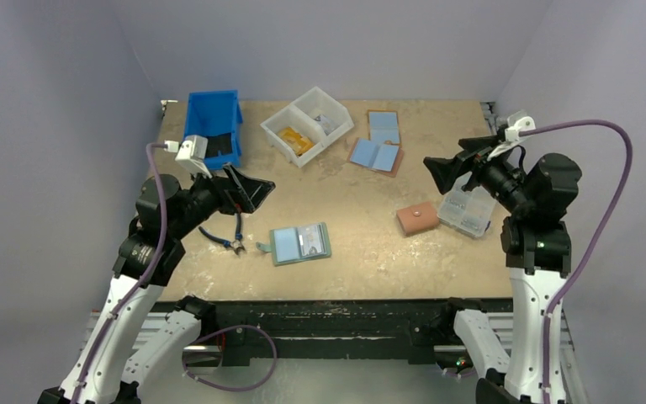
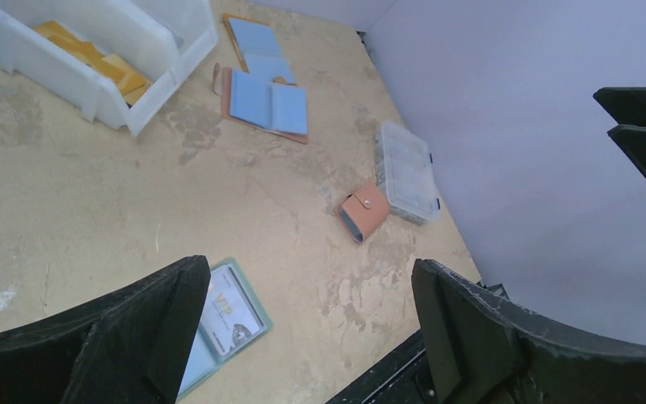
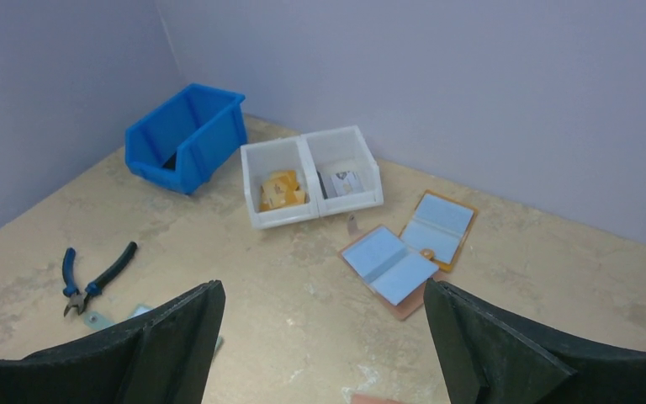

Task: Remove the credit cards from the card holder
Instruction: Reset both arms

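The teal card holder (image 1: 300, 244) lies open and flat near the table's front middle, its snap tab pointing left. A pale credit card marked "VIP" (image 2: 231, 313) sits in its right clear sleeve; it also shows in the top view (image 1: 313, 241). I can make out no other card in it. My left gripper (image 1: 248, 189) hangs open and empty above the table, up and left of the holder; in its wrist view (image 2: 309, 278) the holder (image 2: 248, 332) is partly behind the left finger. My right gripper (image 1: 442, 172) is open and empty, raised at the right (image 3: 324, 295).
Blue-handled pliers (image 1: 227, 236) lie just left of the holder. A salmon-pink wallet (image 1: 417, 219) and a clear plastic box (image 1: 467, 210) are at the right. A blue bin (image 1: 213, 126), a white two-part bin (image 1: 307, 126) and open light-blue-and-brown wallets (image 1: 376, 153) stand at the back.
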Controlling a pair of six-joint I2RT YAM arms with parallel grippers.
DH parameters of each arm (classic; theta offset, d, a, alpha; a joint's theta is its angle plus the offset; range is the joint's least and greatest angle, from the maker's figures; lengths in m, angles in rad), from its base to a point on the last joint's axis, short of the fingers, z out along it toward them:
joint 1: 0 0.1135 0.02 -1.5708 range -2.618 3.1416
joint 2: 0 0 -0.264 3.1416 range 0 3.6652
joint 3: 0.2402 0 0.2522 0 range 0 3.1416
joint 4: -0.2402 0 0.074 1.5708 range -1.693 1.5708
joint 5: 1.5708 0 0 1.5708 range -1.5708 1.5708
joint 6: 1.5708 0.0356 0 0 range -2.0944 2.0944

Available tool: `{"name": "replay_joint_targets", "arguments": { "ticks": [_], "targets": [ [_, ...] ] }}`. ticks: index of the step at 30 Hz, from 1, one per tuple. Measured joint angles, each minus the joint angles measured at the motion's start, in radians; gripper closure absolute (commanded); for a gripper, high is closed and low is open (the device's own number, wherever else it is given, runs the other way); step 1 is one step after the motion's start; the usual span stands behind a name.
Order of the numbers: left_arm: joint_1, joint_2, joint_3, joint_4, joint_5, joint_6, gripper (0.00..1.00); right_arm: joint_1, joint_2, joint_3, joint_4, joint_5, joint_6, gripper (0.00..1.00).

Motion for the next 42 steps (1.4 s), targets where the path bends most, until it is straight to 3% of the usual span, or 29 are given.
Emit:
{"name": "replay_joint_targets", "arguments": {
  "ticks": [9, 42],
  "targets": [
    [0.0, 0.009, 0.021, -0.034, 0.006, -0.001, 0.01, -0.032, -0.018, 0.106, -0.055, -0.003, 0.04, 0.01],
    [0.0, 0.02, 0.052, -0.074, -0.051, 0.02, 0.01, -0.109, -0.003, 0.107, -0.084, -0.056, 0.088, 0.01]
  ]
}}
